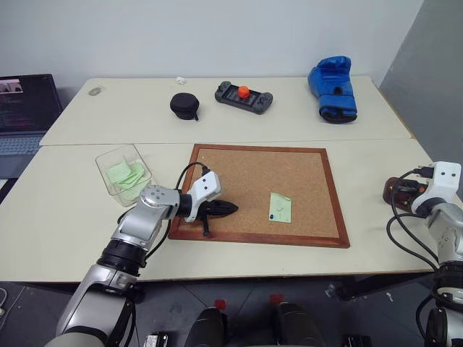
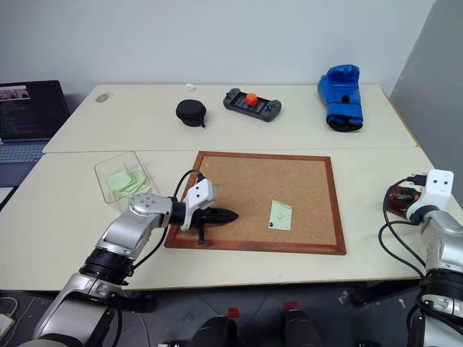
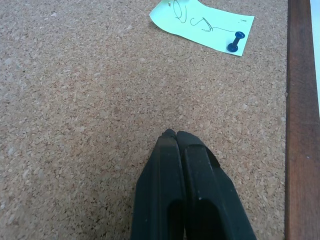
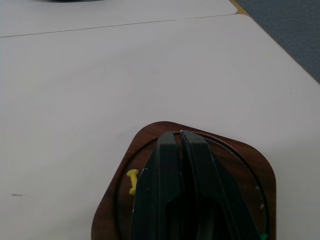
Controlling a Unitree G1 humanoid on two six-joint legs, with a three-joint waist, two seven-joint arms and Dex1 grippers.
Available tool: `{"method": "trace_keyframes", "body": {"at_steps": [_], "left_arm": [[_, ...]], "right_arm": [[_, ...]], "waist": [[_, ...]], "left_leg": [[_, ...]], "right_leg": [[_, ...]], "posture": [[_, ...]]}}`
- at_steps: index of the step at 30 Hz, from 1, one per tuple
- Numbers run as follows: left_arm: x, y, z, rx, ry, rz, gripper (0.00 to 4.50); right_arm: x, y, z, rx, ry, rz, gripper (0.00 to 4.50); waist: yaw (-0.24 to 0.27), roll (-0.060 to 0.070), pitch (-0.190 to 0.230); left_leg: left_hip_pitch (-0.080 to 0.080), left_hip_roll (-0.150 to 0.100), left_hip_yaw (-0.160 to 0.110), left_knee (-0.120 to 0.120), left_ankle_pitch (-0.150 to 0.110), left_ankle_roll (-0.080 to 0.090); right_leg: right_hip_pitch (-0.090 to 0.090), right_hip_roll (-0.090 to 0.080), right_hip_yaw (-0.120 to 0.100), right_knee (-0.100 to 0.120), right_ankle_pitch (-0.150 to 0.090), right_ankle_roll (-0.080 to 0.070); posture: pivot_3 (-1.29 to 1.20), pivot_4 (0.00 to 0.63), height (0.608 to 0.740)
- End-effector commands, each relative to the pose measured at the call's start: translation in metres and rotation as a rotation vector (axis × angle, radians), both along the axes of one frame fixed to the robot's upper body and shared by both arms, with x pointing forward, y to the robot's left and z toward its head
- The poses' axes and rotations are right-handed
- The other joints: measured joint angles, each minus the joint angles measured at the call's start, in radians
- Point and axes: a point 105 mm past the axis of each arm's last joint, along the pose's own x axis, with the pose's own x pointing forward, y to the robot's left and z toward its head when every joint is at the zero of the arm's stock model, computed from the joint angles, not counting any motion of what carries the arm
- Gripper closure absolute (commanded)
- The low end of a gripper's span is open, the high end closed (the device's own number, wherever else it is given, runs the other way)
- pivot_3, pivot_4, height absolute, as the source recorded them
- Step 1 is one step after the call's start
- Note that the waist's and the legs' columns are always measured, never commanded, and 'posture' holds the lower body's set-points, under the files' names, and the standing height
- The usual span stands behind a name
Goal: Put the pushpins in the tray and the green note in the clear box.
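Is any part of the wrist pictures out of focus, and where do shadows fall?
Left wrist view: pincer soft, note and pin sharp. Right wrist view: pincer soft over the tray, which it shades.

Cream table (image 1: 65, 210) bearing a cork board (image 1: 260, 194) at centre; clear box (image 1: 123, 170) lying at nine o'clock, tray (image 1: 396, 191) at three, black pouch (image 1: 184, 105), game controller (image 1: 244, 96) and blue boxing glove (image 1: 333, 89) sitting toward twelve.

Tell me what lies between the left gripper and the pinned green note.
Bare cork only: in the left wrist view, nothing lies between the shut left gripper and the green note on the cork board.
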Motion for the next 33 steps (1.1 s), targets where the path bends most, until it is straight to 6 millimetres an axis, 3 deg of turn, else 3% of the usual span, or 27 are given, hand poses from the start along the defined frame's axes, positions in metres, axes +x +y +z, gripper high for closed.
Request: {"method": "trace_keyframes", "body": {"at_steps": [1,12,16,20,23,25,27,33], "left_arm": [[-0.005,0.001,-0.015,0.039,0.046,-0.001,4.5],[-0.005,0.002,-0.015,0.038,0.047,0.001,4.5],[-0.004,0.002,-0.015,0.038,0.046,0.001,4.5],[-0.004,0.002,-0.015,0.037,0.047,0.0,4.5],[-0.004,0.002,-0.015,0.038,0.047,0.001,4.5],[-0.004,0.003,-0.014,0.04,0.047,0.001,4.5],[-0.003,0.003,-0.014,0.042,0.047,0.002,4.5],[-0.003,0.002,-0.014,0.041,0.048,0.0,4.5]], "right_arm": [[0.002,-0.01,0.021,-0.048,-0.063,-0.019,3.76],[-0.001,-0.013,0.021,-0.048,-0.062,-0.028,1.53],[-0.002,-0.013,0.026,-0.08,-0.076,-0.018,1.53],[0.001,0.013,0.035,-0.151,-0.107,0.145,1.53],[-0.004,0.052,0.032,-0.187,-0.098,0.389,1.53],[-0.016,0.107,0.037,-0.169,-0.137,0.68,1.53],[-0.029,0.145,0.039,-0.17,-0.154,0.873,1.53],[-0.053,0.225,0.035,-0.143,-0.182,1.198,1.53]], "waist": [[0.0,0.0,0.0],[0.0,0.0,0.0],[0.0,0.0,0.0],[0.0,0.0,0.0],[0.0,0.001,0.0],[0.0,0.001,0.0],[-0.002,0.001,-0.001],[0.0,0.001,-0.001]], "left_leg": [[0.0,0.0,0.0,0.0,0.0,0.0],[0.0,0.0,0.0,0.0,0.0,0.0],[0.0,0.0,0.0,0.0,0.0,0.0],[0.0,0.0,0.0,0.0,0.0,0.0],[0.0,0.0,0.0,0.0,0.0,0.0],[0.0,0.0,0.0,0.0,0.0,0.0],[0.0,0.0,-0.001,0.0,0.0,0.0],[0.0,0.0,-0.001,0.001,0.0,0.0]], "right_leg": [[0.0,0.0,0.0,0.0,0.0,0.0],[0.0,0.0,0.0,0.0,0.0,0.0],[0.0,0.0,0.0,0.0,0.0,0.0],[0.0,0.0,0.0,0.0,0.0,0.0],[0.0,0.0,0.0,0.0,0.0,0.0],[0.0,0.001,0.0,0.0,0.0,0.0],[0.0,0.001,-0.001,0.0,0.0,0.0],[0.001,0.001,-0.001,-0.001,0.0,0.001]], "posture": [[0.0,0.15,0.74],[0.0,0.15,0.74],[0.0,0.15,0.74],[0.0,0.15,0.74],[0.0,0.15,0.74],[0.0,0.15,0.74],[0.0,0.15,0.74],[0.0,0.15,0.74]]}}
